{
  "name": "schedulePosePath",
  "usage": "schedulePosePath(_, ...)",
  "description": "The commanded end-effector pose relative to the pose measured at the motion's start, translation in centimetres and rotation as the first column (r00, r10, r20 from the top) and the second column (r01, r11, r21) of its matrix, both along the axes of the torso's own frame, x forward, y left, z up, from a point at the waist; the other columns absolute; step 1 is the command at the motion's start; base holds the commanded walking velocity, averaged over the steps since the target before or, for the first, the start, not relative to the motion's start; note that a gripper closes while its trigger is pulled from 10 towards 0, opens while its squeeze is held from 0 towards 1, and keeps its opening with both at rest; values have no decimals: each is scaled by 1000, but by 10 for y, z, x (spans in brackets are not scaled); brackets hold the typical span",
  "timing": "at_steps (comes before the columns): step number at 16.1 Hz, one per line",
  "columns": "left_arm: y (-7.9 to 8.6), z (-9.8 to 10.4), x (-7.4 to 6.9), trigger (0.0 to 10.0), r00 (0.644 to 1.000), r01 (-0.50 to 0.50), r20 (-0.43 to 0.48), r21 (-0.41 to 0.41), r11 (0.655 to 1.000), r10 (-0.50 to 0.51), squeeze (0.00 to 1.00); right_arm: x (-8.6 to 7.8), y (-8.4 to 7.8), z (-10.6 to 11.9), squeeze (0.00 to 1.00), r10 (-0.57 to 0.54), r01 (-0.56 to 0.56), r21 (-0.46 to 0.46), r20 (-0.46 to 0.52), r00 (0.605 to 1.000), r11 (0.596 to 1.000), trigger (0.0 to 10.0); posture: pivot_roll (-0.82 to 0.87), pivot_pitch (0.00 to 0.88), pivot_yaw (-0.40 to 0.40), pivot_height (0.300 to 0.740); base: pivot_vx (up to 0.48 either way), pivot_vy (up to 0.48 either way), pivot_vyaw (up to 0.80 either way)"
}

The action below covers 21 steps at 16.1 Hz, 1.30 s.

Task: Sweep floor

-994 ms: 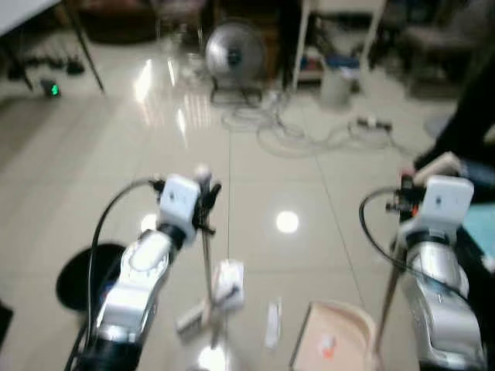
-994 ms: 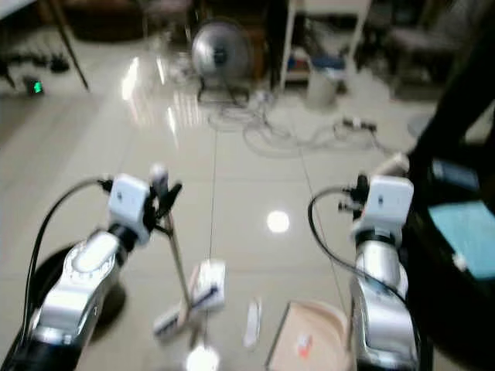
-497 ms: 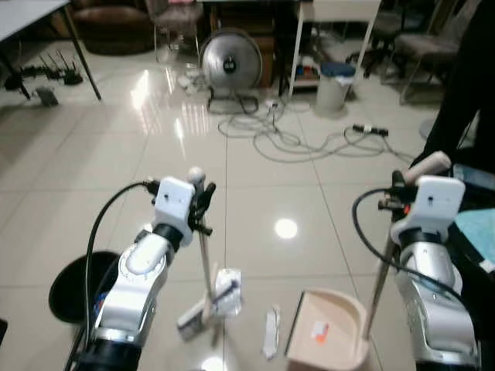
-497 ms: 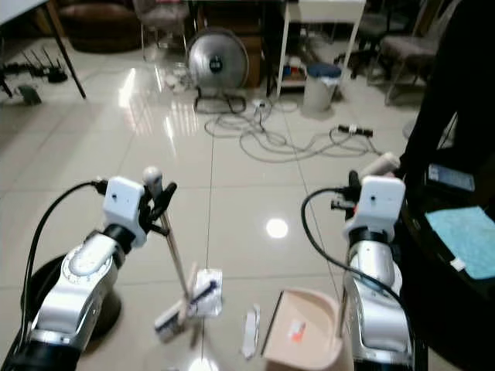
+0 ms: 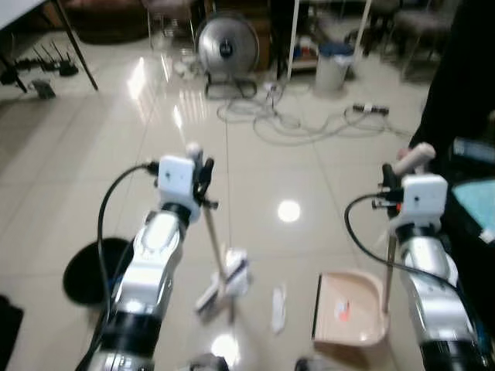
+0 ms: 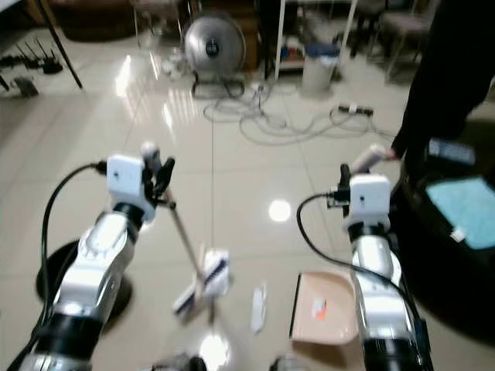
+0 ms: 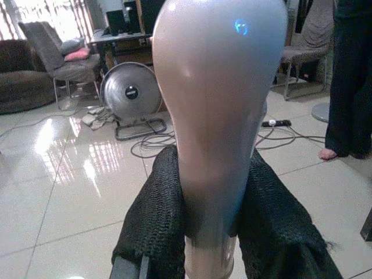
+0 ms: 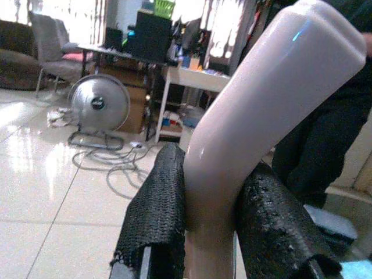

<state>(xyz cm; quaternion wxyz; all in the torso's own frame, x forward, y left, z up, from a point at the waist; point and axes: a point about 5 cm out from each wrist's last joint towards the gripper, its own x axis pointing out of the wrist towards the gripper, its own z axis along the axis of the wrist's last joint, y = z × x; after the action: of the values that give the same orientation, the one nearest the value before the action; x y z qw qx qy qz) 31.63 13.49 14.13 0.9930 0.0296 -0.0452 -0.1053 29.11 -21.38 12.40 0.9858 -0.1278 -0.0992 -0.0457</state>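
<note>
Now the left gripper (image 5: 203, 174), clamped on the broom (image 5: 219, 267), is angling its head closer to the litter (image 5: 278, 307). At three o'clock, the right gripper (image 5: 393, 179), clamped on the dustpan (image 5: 349, 318), is lowering farther off.

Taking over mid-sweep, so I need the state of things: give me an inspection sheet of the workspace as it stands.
Surface: glossy pale tiled floor, lamp glare.
Job's things: broom slanted, head on floor; dustpan to its right, small orange scrap inside.
Clutter: white wrapper between them; black round base at left.
Grippers: left gripper shut on broom handle; right gripper shut on dustpan handle.
Cables: loose loops and power strip ahead.
Surroundings: floor fan, white bin, a person at right.
</note>
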Motion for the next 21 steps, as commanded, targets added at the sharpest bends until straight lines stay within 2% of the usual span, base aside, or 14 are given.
schedulePosePath(1,8,10,2,10000,998,-35,59,19,999,34,0,1,4,-1,0,34,-34,-10,36,999,999,10000,154,226,110,740,0,0,0)
schedulePosePath(3,13,8,5,10000,997,-58,50,25,998,57,0,10,7,-9,0,56,-55,-24,26,998,998,10000,193,273,146,740,0,0,0)
schedulePosePath(8,-1,10,3,10000,998,-12,58,-17,1000,13,0,20,14,-14,0,68,-65,-69,50,996,995,10000,225,317,168,740,0,0,0)
schedulePosePath(12,-5,15,6,10000,995,-11,100,-38,999,14,0,25,19,-8,0,75,-61,-111,131,989,992,10000,231,345,171,740,0,0,0)
schedulePosePath(15,-6,21,9,10000,992,-12,124,-46,999,17,0,26,17,0,0,63,-32,-158,193,979,987,10000,241,350,177,740,0,0,0)
schedulePosePath(19,-5,23,11,10000,992,-9,129,-48,999,16,0,27,12,15,0,41,8,-166,289,957,986,10000,235,350,183,740,0,0,0)
schedulePosePath(21,-6,22,12,10000,992,-7,129,-49,999,13,0,26,15,13,0,50,8,-184,305,951,983,10000,240,349,184,740,0,0,0)
